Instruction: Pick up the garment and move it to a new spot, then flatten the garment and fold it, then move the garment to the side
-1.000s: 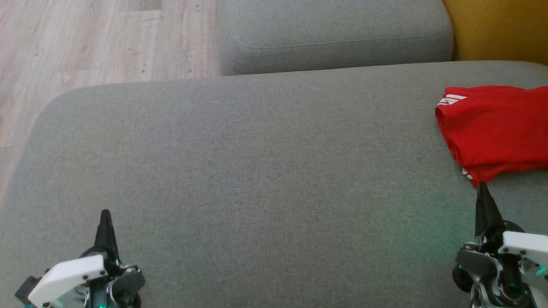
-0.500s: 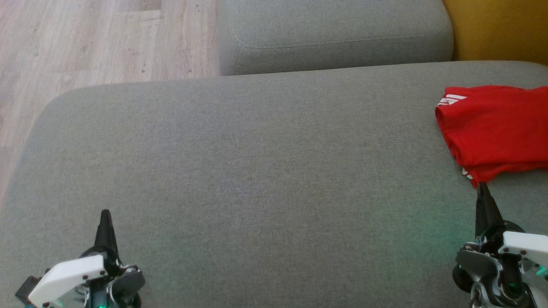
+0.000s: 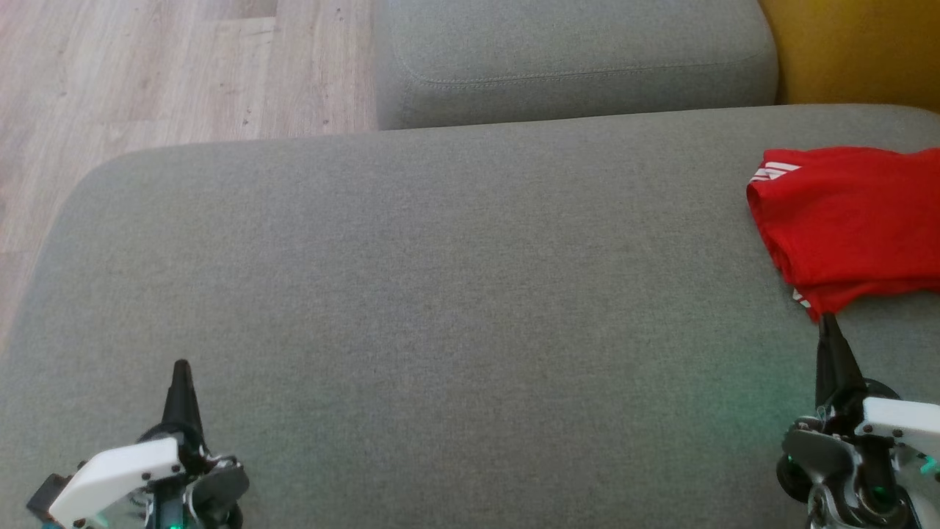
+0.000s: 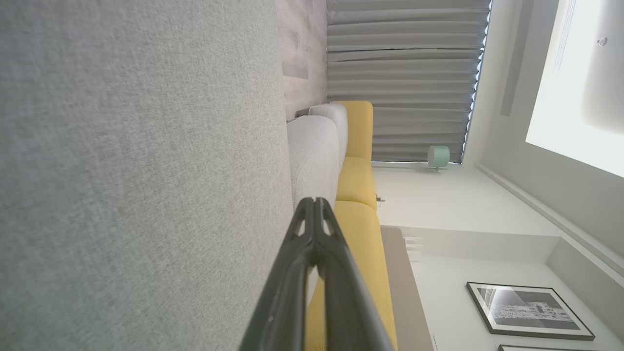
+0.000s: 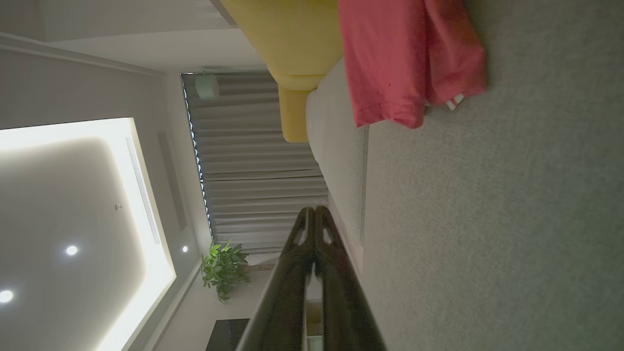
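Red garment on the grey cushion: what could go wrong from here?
1. The shut right gripper points at the near corner of the red garment; moving forward could push and rumple it.
2. The garment runs past the head view's right edge, so its far side cannot be checked.

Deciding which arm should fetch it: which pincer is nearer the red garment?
Right. The right pincer points at the near corner of the red garment, tip almost touching; the left pincer is far off across the grey cushion.

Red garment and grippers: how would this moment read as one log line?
garment: lies on grey sofa, robot's right | left gripper: shut, empty | right gripper: shut, empty, tip near garment
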Controlling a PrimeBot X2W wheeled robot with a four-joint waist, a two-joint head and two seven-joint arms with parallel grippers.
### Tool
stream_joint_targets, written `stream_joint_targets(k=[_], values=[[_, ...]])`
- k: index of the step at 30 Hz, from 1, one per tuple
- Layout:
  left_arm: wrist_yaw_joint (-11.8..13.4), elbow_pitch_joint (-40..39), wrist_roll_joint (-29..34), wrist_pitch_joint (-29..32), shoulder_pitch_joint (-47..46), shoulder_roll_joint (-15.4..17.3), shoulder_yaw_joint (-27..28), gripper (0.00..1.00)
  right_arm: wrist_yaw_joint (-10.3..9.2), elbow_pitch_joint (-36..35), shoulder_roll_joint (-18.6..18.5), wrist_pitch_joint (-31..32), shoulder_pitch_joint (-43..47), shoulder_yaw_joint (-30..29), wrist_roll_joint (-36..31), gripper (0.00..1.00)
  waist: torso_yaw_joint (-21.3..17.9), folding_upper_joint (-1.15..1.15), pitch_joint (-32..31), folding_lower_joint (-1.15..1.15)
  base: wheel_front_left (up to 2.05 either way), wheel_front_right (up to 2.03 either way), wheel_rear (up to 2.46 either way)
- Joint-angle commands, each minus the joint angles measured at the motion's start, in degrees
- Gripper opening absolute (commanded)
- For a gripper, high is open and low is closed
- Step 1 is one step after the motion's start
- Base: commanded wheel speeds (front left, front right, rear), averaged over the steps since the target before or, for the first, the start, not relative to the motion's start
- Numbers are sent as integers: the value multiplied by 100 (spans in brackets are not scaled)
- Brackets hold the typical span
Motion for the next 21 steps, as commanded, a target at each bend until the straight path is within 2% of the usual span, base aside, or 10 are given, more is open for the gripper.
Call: stream_joint_targets(k=[1,21], values=[[-38,-166,73,25,-282,27,230,0,41,-210,-42,44,-294,114,-30,0,0,0,0,0,0,0,0],[-38,-166,83,34,-284,19,241,0,41,-210,-36,51,-295,105,-38,0,0,0,0,0,0,0,0]])
